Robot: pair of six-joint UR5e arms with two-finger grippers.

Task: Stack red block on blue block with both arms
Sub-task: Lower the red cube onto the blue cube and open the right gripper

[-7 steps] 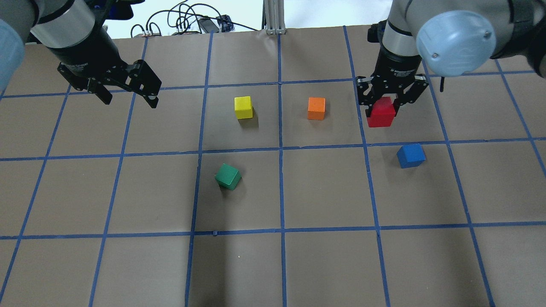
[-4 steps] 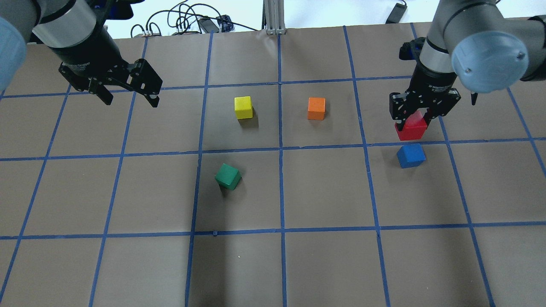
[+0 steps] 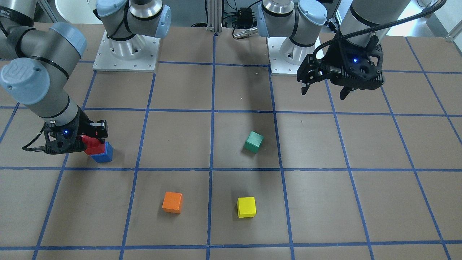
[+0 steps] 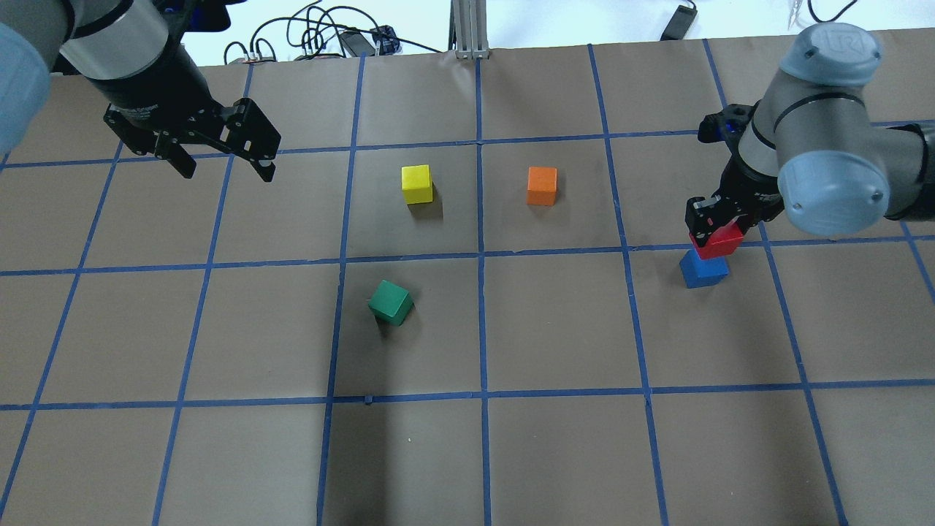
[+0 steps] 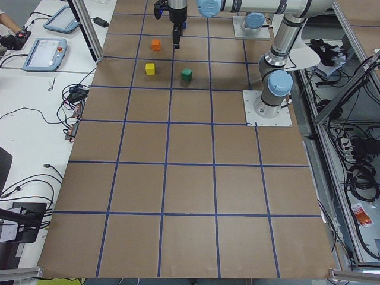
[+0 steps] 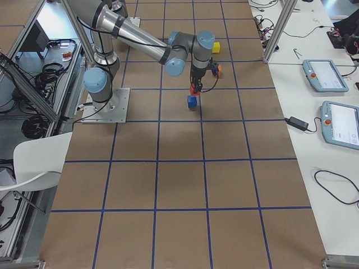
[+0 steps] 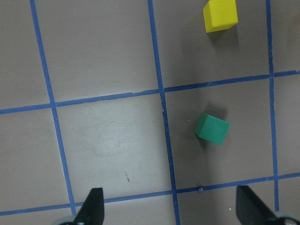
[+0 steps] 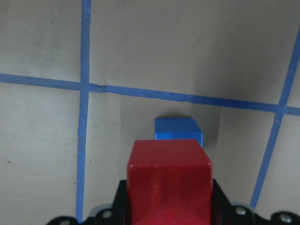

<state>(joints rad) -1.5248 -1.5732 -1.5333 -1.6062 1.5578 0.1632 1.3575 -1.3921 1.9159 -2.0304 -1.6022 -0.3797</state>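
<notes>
My right gripper (image 4: 716, 228) is shut on the red block (image 4: 719, 242) and holds it just above the blue block (image 4: 704, 269), which sits on the table. In the front view the red block (image 3: 94, 146) hangs over the robot-side edge of the blue block (image 3: 103, 155). In the right wrist view the red block (image 8: 168, 180) fills the foreground and covers much of the blue block (image 8: 178, 130). My left gripper (image 4: 219, 157) is open and empty, high over the table's far left; its fingertips (image 7: 93, 206) show in the left wrist view.
A yellow cube (image 4: 417, 183), an orange cube (image 4: 541, 185) and a tilted green cube (image 4: 390, 302) sit on the brown table with its blue tape grid (image 4: 482, 256). The green cube (image 7: 212, 128) and yellow cube (image 7: 220, 15) lie below the left wrist. Cables lie beyond the far edge.
My right gripper has carried the red block to the right and down toward me, from beside the orange cube to just over the blue block. The left arm has hardly moved.
</notes>
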